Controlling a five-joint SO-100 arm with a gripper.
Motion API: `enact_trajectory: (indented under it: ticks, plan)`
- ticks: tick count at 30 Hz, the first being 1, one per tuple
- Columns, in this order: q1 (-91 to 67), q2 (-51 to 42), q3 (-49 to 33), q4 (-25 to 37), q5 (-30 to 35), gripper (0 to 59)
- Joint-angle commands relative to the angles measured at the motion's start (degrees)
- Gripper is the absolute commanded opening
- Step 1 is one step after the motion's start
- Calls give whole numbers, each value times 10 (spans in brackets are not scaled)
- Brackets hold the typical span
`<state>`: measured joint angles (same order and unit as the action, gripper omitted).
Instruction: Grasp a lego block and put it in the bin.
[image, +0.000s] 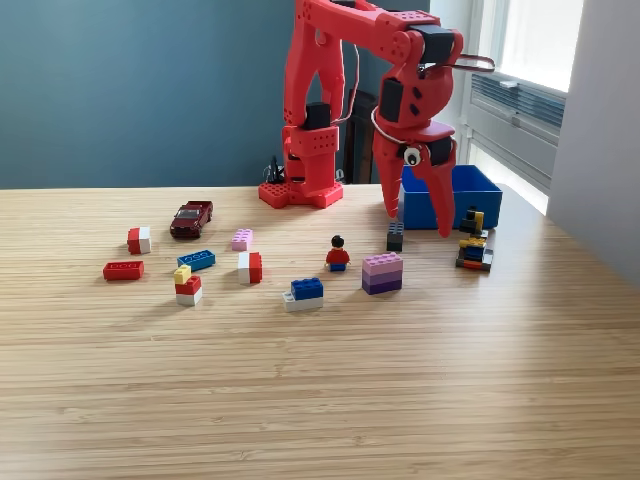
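Hanging over the desk (320, 400), the red tool (418, 222) points down w/ jaws spread wide, empty, tips in front of the blue bin (480, 185) at the exterior view's right. Black lego block (395, 237) sits just beside the nearer tip; other blocks, a minifig (338, 254) & a toy car (191, 218) lie scattered to the view's left.

The red gripper (418, 222) hangs jaws apart in front of the blue bin (478, 187), above a black block (395, 237) on the table (320, 380).
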<state>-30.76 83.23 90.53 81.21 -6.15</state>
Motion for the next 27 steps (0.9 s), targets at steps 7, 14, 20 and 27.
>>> enact_trajectory:
  ticks: [7, 14, 20, 27]
  plan:
    - [-22, 8, -92, 31, 16, 344]
    - [-68, 7, -176, 75, 32, 353]
    - [-101, 5, -218, 79, 39, 365]
    - [-112, -37, -260, 78, 38, 366]
